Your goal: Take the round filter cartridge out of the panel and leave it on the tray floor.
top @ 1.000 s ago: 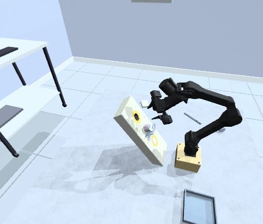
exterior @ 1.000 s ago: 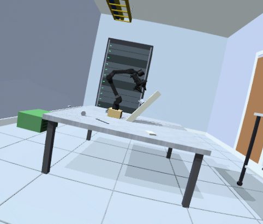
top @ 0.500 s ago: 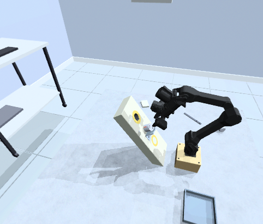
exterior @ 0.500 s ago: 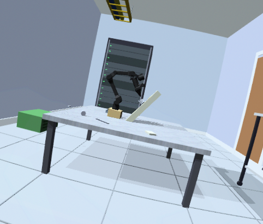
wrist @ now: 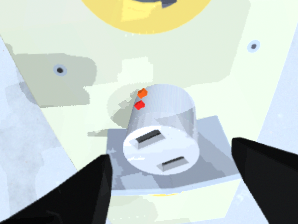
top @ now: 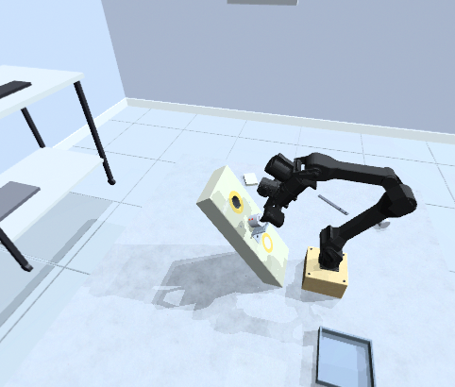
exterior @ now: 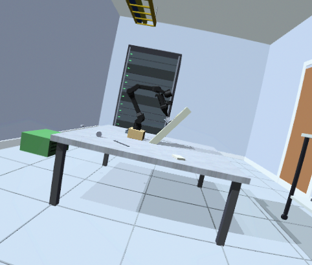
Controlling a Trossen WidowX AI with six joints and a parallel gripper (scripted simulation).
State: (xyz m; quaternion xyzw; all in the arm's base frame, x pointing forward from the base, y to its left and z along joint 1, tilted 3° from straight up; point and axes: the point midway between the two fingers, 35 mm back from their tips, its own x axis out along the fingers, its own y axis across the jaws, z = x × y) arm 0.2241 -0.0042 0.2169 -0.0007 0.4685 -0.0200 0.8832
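Observation:
The round filter cartridge (top: 254,220) (wrist: 161,150) is a pale cylinder with two dark slots and two small red-orange marks. It is out of its socket and rests on a grey bracket (top: 259,231) (wrist: 214,176) on the face of the tilted cream panel (top: 278,265) (exterior: 173,124) (wrist: 200,55). The yellow-ringed socket (top: 236,202) above it is dark and empty. My gripper (top: 266,217) (exterior: 167,115) (wrist: 171,154) is open, its fingers on either side of the cartridge in the wrist view, with gaps showing. The tray (top: 345,361) holds nothing in its visible part.
A second yellow ring (top: 269,251) is on the panel below the bracket. A grey rod (top: 333,205) (exterior: 122,143), a small white block (top: 250,179) (exterior: 178,157) and a round grey object (top: 381,224) (exterior: 99,134) lie on the table. The arm stands on a wooden base (top: 325,278) (exterior: 136,134).

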